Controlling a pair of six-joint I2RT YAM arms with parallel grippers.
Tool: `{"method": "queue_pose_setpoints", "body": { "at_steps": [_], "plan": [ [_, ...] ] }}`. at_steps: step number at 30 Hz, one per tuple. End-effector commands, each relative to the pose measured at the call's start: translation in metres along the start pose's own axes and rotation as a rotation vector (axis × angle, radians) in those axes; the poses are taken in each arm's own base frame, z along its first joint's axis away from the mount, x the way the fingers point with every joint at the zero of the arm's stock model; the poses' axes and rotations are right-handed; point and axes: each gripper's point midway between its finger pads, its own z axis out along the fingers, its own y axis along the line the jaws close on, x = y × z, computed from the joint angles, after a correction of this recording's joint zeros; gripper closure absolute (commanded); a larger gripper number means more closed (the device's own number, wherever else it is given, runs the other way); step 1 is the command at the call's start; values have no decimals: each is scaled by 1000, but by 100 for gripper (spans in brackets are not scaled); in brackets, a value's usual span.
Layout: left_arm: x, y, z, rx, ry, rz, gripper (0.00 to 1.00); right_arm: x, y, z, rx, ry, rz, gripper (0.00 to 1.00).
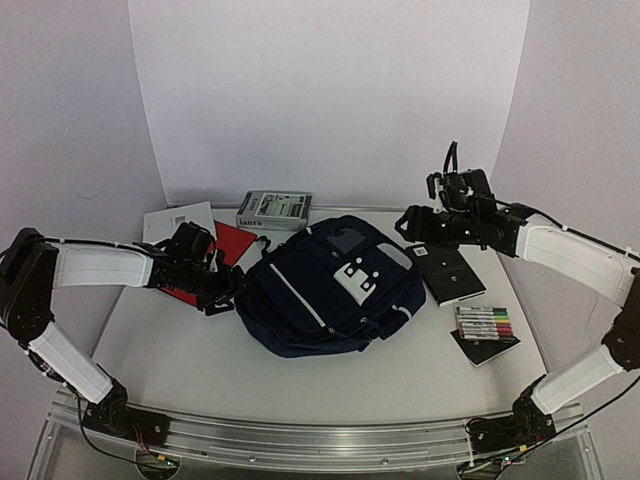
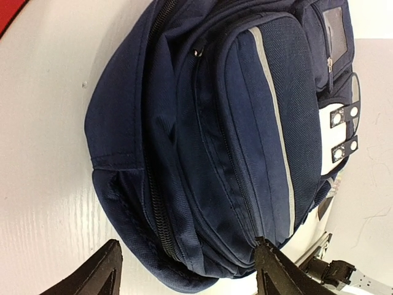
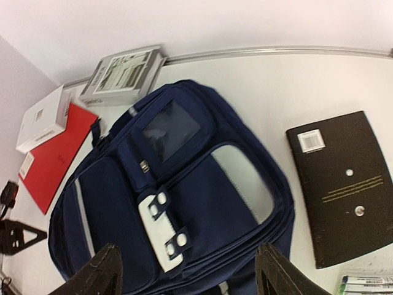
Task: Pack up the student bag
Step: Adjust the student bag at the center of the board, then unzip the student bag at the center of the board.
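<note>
The student bag (image 1: 330,285) lies flat in the middle of the table, navy blue with a white stripe and a light grey flap with two buckles. My left gripper (image 1: 225,283) is open at the bag's left edge. In the left wrist view its two fingers stand wide apart on either side of the bag's zipped edge (image 2: 184,203), with the gripper (image 2: 184,273) empty. My right gripper (image 1: 412,225) is open and empty, held above the bag's far right corner. In the right wrist view, the gripper (image 3: 187,275) looks down on the bag's front pockets (image 3: 184,203).
A red folder (image 1: 228,245) and a white booklet (image 1: 178,222) lie left of the bag, under my left arm. A grey box (image 1: 273,210) stands at the back. A black notebook (image 1: 447,273) and a pack of markers (image 1: 483,322) lie to the right.
</note>
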Motion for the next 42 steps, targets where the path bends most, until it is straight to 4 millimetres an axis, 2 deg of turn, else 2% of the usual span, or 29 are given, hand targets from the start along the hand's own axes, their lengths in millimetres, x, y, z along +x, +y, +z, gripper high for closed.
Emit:
{"method": "queue_pose_setpoints", "body": {
  "at_steps": [1, 5, 8, 12, 15, 23, 32, 37, 42],
  "plan": [
    [-17, -15, -9, 67, -32, 15, 25, 54, 52, 2, -143, 151, -123, 28],
    [-17, -15, 0, 112, -9, -10, 24, 110, 92, 19, -224, 285, -212, 34],
    [-15, -16, 8, 135, 11, -24, 24, 153, 117, 27, -278, 373, -275, 42],
    [-14, -8, 14, 116, 13, -28, 24, 194, 127, 34, -294, 455, -329, 53],
    [-12, 0, 20, 91, 23, -34, 25, 210, 125, 37, -286, 487, -351, 57],
    [-7, 15, 34, 47, 54, -58, 27, 227, 107, 51, -215, 497, -394, 57],
    [-5, 26, 44, 15, 66, -67, 35, 230, 105, 69, -187, 486, -454, 60],
    [-7, 21, 49, 41, 69, -69, 50, 237, 100, 74, -172, 502, -463, 64],
    [-7, 16, 52, 64, 79, -72, 67, 239, 102, 74, -173, 503, -459, 83]
  ]
}}
